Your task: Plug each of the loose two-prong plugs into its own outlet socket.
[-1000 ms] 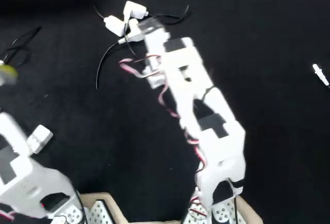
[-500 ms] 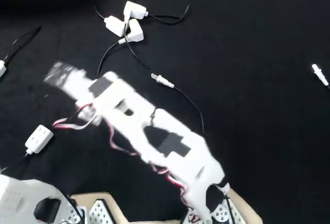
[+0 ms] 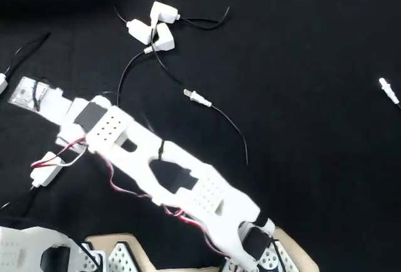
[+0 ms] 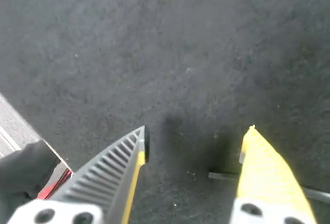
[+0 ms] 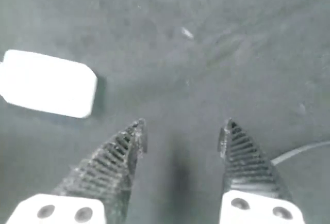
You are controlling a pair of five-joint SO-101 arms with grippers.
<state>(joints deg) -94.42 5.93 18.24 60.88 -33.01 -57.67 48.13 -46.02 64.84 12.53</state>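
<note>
- The right claw (image 5: 183, 128) is open about half way and holds nothing. It hangs low above the black counter (image 5: 247, 38).
- A white block (image 5: 49, 83), which I judge to be 1 of the outlet sockets, lies flat just beside 1 finger, outside the gap.
- To do this step well, I think the claw must first shift sideways until the block sits in the middle of the gap. Then it can make about a quarter turn, go down and close on the 2 long sides, so the block does not turn or slip out.
- A thin pale cable (image 5: 304, 150) lies near the other finger and could catch on it, so a slow approach is safer.
- The left claw (image 4: 197, 131) is wide open and empty, close above the counter. A thin black cable (image 4: 221, 176) passes behind its yellow finger.
- From above, the right arm (image 3: 163, 165) is stretched across to the left part of the counter and partly covers a white socket (image 3: 47, 167). I cannot tell if this is the same block.
- A loose plug (image 3: 197, 98) on a black cable lies near the middle, well apart from both claws. A small second plug (image 3: 388, 90) lies at the right edge.
- 3 white pieces (image 3: 153, 27) with cables lie together at the far side.
</note>
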